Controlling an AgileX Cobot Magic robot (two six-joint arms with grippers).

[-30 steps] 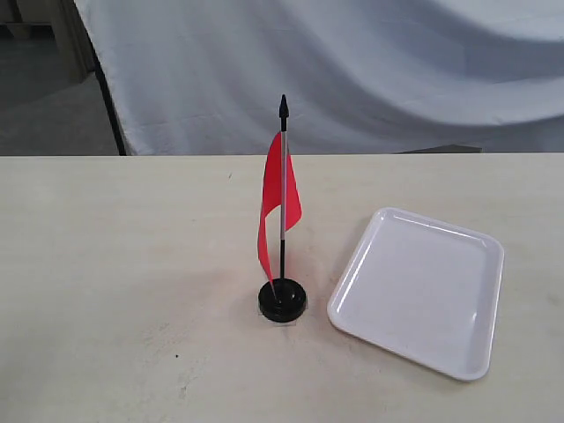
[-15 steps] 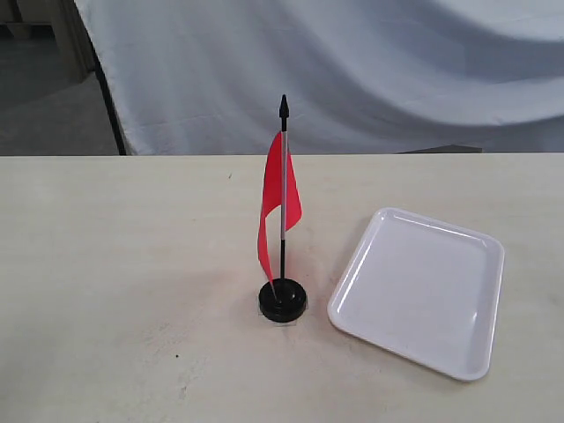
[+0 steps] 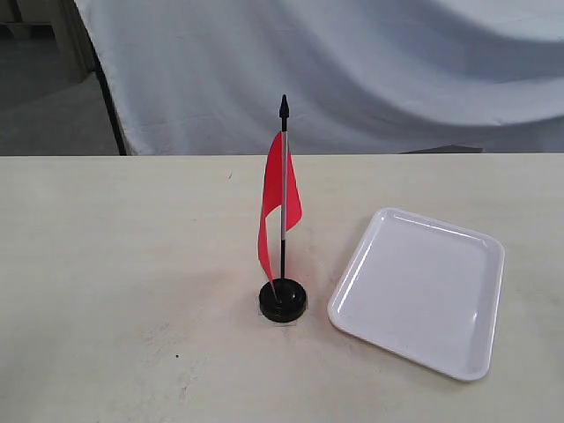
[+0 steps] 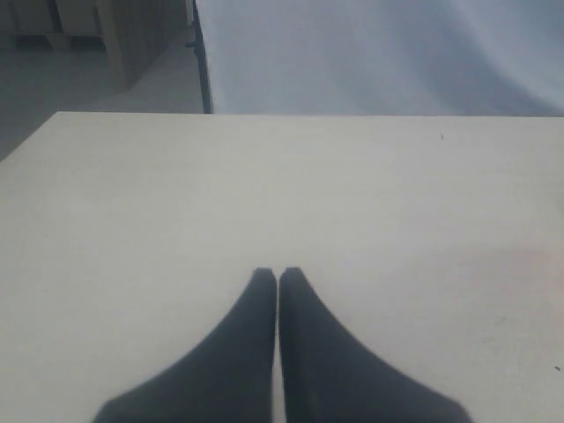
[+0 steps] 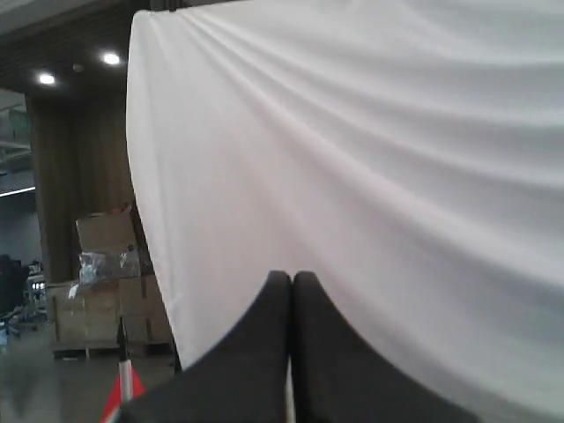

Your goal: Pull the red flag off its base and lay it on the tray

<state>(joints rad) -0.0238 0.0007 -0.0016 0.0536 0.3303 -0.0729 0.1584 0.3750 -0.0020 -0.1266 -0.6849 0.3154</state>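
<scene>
The red flag stands upright, its pole seated in the base, roughly mid-table. The black pointed tip is at the top. The cloth hangs limp along the pole, and its lower corner reaches down close to the base.

The base sits flat on the table. In the exterior view the tray lies just to its right, near it but not touching, and turned at a slight angle to the table edge. The flag is not yet on the tray.

My left gripper: both dark fingers are pressed together with only a hairline seam between them, and nothing is held. It sits over the pale tabletop, and neither flag nor tray shows in its view.

My right gripper: its fingers likewise meet along their length, with nothing gripped. It faces the white backdrop cloth. A sliver of red flag cloth and pole shows beside my fingers, clear of them. Stacked cardboard boxes stand in the dim room behind.

The same white cloth hangs behind the table's far edge in the exterior view.
</scene>
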